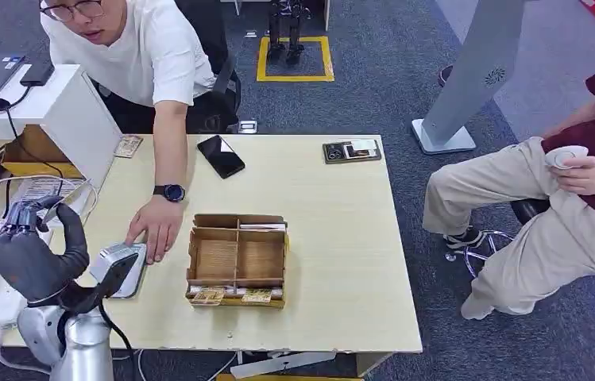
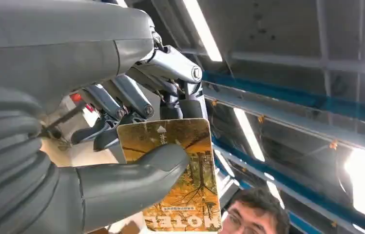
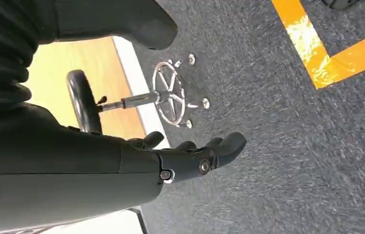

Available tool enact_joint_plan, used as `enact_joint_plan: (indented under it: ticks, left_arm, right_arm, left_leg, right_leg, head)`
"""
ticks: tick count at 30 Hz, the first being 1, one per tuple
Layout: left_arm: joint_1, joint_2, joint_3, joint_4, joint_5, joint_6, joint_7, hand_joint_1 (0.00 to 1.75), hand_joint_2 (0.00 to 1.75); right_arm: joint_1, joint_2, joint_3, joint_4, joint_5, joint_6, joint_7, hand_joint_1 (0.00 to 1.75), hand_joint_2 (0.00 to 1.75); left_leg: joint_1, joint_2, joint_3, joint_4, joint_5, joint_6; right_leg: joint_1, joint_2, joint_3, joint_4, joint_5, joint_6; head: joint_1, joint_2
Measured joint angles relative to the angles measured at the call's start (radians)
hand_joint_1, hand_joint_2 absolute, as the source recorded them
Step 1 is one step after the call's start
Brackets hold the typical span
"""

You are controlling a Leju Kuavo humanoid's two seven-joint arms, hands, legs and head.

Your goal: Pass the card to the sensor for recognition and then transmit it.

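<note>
My left hand is raised over the table's left front corner, palm turned away from my head. In the left wrist view its thumb and fingers pinch an orange-brown hotel card with a tree picture, facing the wrist camera. The grey sensor lies on the table just right of that hand. A person's hand rests on the sensor's far edge. My right hand hangs over the carpet, fingers stretched out and holding nothing.
A divided cardboard box with more cards at its front stands mid-table. A black phone and a card holder lie farther back. A second person sits at the right. Cables and a white box crowd the left.
</note>
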Motion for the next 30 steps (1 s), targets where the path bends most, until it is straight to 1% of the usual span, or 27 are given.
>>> enact_joint_plan:
  ticks: [5,14,15,17,19,23,30]
  left_arm:
    - [-0.004,0.000,-0.010,0.026,-0.006,0.000,-0.001,1.75,1.75]
    - [-0.006,0.000,-0.011,0.031,-0.010,0.000,-0.001,1.75,1.75]
    - [-0.009,0.000,-0.015,0.056,-0.043,0.000,0.032,1.75,1.75]
    - [-0.015,0.000,-0.027,0.076,-0.087,0.000,0.052,1.75,1.75]
    - [-0.036,-0.005,-0.040,0.160,-0.144,0.001,0.071,1.75,1.75]
    - [-0.044,-0.005,-0.049,0.190,-0.166,0.001,0.083,1.75,1.75]
    - [-0.051,-0.007,-0.051,0.224,-0.178,0.002,0.084,1.75,1.75]
  right_arm:
    - [0.000,0.000,0.003,0.000,0.000,0.000,0.001,0.00,1.75]
    - [0.000,0.000,0.003,0.000,0.000,0.000,0.002,0.00,1.75]
    - [0.000,0.000,0.004,0.000,0.006,0.003,0.005,0.00,1.75]
    - [0.000,0.000,0.004,0.000,0.012,0.008,0.006,0.00,1.75]
    - [-0.001,0.000,0.005,0.000,0.018,0.011,-0.001,0.00,1.75]
    - [-0.001,-0.001,0.011,0.000,0.016,0.012,0.000,0.00,1.75]
    - [-0.001,-0.001,0.024,0.000,0.016,0.013,0.001,0.00,1.75]
  left_leg:
    - [0.000,0.000,0.000,0.000,0.000,0.000]
    - [0.000,0.000,0.000,0.000,0.000,0.000]
    - [0.000,0.000,0.000,0.000,0.000,0.000]
    - [0.000,0.000,-0.001,0.000,0.000,0.000]
    - [0.000,0.001,-0.001,0.000,0.000,0.000]
    - [0.000,0.001,-0.001,0.000,0.000,0.000]
    - [0.000,0.001,-0.001,0.000,0.000,0.000]
  right_leg:
    - [0.000,0.000,-0.001,0.000,0.000,0.000]
    - [0.000,0.000,-0.001,0.000,0.000,0.000]
    - [0.000,0.000,-0.001,0.000,0.000,0.000]
    - [0.000,0.000,-0.001,0.000,0.000,0.000]
    - [0.000,0.001,-0.001,0.000,0.000,0.000]
    - [0.000,0.001,-0.001,0.000,0.000,0.000]
    - [0.000,0.001,-0.001,0.000,0.000,0.000]
  head:
    - [0.000,0.000]
    - [0.000,0.000]
    - [0.000,0.000]
    - [0.000,0.000]
    - [0.000,0.000]
    - [0.000,0.000]
    - [0.000,0.000]
